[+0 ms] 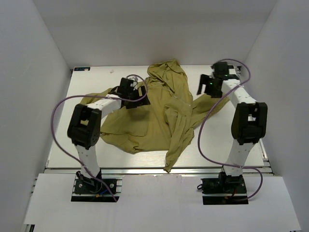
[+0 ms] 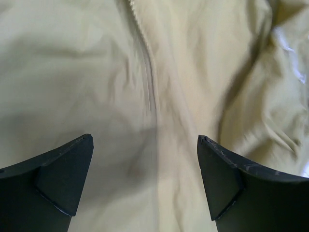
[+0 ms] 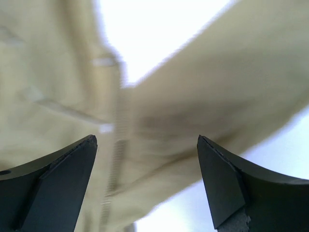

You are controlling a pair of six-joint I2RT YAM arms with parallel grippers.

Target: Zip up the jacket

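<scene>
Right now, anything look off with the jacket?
Yes. The jacket lies crumpled and twisted on the table, not flat; one long fold trails toward the near edge. The left gripper and right gripper are open above it, gripping nothing.

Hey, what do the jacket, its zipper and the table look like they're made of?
Jacket: thin woven fabric, perhaps cotton or nylon, matte olive; it wrinkles softly and lies limp. Zipper: pale small teeth, probably plastic, too blurred to be sure. Table: smooth white board, maybe laminate, with slight sheen.
</scene>
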